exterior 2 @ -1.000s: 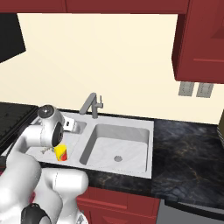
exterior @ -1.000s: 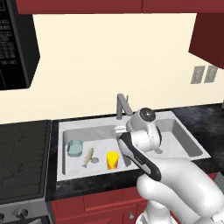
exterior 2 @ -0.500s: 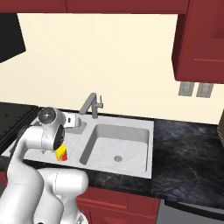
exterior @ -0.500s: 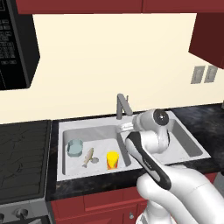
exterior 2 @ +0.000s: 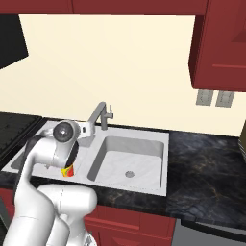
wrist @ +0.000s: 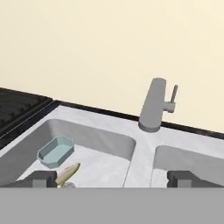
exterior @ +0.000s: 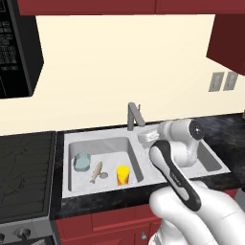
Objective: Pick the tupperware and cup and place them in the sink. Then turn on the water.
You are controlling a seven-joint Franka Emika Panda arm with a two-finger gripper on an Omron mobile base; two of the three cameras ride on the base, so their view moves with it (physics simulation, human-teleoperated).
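Note:
The pale blue-grey tupperware (exterior: 82, 161) (wrist: 55, 151) lies in the left basin of the light grey sink (exterior: 105, 189) (exterior 2: 161, 163) (wrist: 142, 153). In the same basin the yellow cup (exterior: 123, 174) stands upright near the front; in the right base view the cup (exterior 2: 68, 171) is half hidden by my arm. My gripper (exterior: 147, 137) (exterior 2: 87, 129) (wrist: 113, 179) hovers above the centre divider, just in front of the grey faucet (exterior: 133, 116) (exterior 2: 99, 115) (wrist: 153, 107). Its jaws are wide open and hold nothing. The water is out of view; the spout looks dry.
A small tan fish (exterior: 97, 172) (wrist: 68, 172) lies between tupperware and cup. A black stove (exterior: 24, 172) sits left of the sink, dark counter (exterior 2: 206, 173) to its right. The right basin (exterior 2: 129, 161) holds only its drain. Red cabinets hang overhead.
The hand has swung right, from over the left basin to the divider by the faucet. The jaws have stayed open. Tupperware, cup and fish have not moved.

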